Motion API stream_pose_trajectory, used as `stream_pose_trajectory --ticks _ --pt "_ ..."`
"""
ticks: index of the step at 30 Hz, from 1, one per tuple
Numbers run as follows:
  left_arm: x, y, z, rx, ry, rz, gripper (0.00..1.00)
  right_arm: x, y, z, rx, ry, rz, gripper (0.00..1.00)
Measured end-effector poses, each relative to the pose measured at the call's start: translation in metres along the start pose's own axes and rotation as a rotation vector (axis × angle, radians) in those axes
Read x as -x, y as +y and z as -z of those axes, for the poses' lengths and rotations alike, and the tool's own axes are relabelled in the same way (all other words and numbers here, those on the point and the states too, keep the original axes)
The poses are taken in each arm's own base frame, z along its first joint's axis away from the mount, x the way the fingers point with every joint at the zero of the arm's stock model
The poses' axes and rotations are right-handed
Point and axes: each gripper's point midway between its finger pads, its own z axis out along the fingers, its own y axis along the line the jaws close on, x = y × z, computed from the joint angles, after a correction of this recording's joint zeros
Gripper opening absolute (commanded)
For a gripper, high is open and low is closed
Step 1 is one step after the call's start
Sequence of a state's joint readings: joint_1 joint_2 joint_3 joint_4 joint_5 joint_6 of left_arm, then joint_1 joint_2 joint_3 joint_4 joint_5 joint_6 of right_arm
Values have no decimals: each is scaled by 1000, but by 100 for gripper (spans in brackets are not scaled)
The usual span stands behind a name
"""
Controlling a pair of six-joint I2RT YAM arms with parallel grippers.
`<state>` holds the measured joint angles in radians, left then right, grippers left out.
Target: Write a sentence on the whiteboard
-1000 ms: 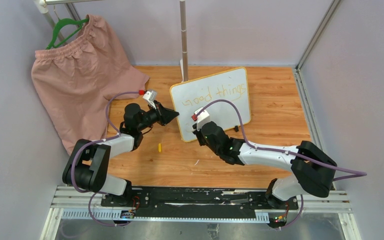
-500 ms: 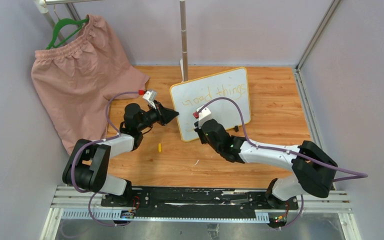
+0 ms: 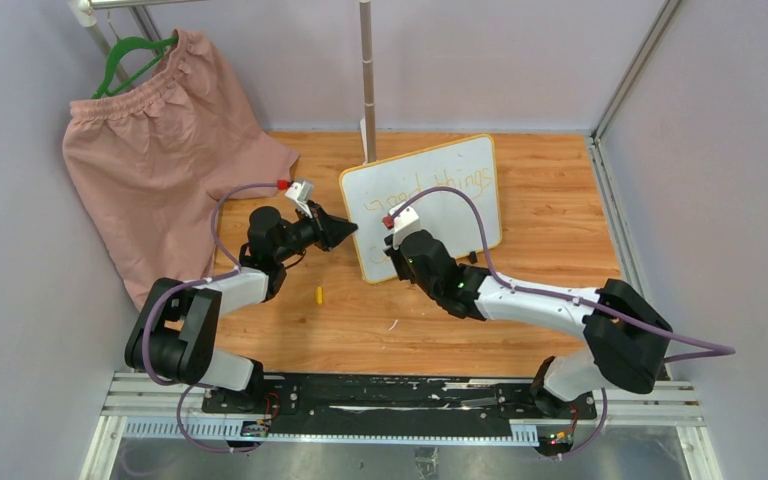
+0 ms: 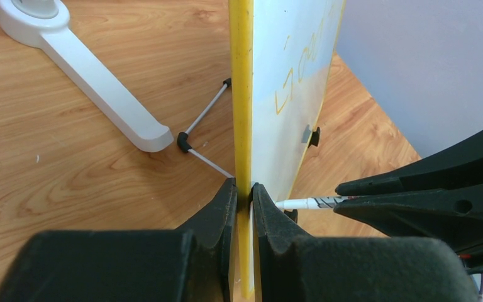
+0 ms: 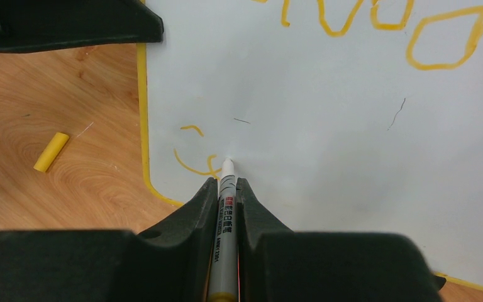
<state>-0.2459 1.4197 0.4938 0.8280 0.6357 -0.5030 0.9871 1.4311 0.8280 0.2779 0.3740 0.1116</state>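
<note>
Locate the whiteboard (image 3: 440,225) at 12 o'clock from the centre of the table (image 3: 550,220), standing on its long edge, with a yellow frame all round. In the left wrist view, note the wire prop (image 4: 204,113) behind it, at 10 o'clock from the fingertips.

Check the left gripper (image 4: 244,189): fingers (image 4: 217,214) clenched on the frame at the board's 9 o'clock edge, one on each face, both in contact.

Check the right gripper (image 5: 227,185): fingers (image 5: 188,220) clamped on a white marker (image 5: 226,214) pointing toward 12 o'clock in the right wrist view. Confirm tip contact with the white surface near the board's 7 o'clock corner.

Read the sentence (image 3: 468,181) in thin yellow strokes along the upper part of the board: "good things", legible in the top view. For a second line, find only a short curved stroke and a small dash at 9 to 10 o'clock from the marker tip, just beside it.

Find a small yellow cylinder (image 5: 51,151) lying on the table at 8 o'clock from the board, apart from both grippers.

Find pink shorts (image 3: 160,170) on a green hanger (image 3: 130,55) at 10 o'clock of the table. Find a white stand (image 4: 94,69) behind the board at 12 o'clock.
</note>
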Motion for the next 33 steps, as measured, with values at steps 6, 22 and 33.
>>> stream_pose_trajectory --ticks 6,22,33 --pt "0 0 0 0 0 0 0 0 7 -2 34 4 0 0" --pt "0 -3 -1 -11 0 -6 0 11 2 13 42 -35 -20 0" --pt "0 -4 -1 -13 0 -7 0 8 -38 23 -24 -101 -72 0"
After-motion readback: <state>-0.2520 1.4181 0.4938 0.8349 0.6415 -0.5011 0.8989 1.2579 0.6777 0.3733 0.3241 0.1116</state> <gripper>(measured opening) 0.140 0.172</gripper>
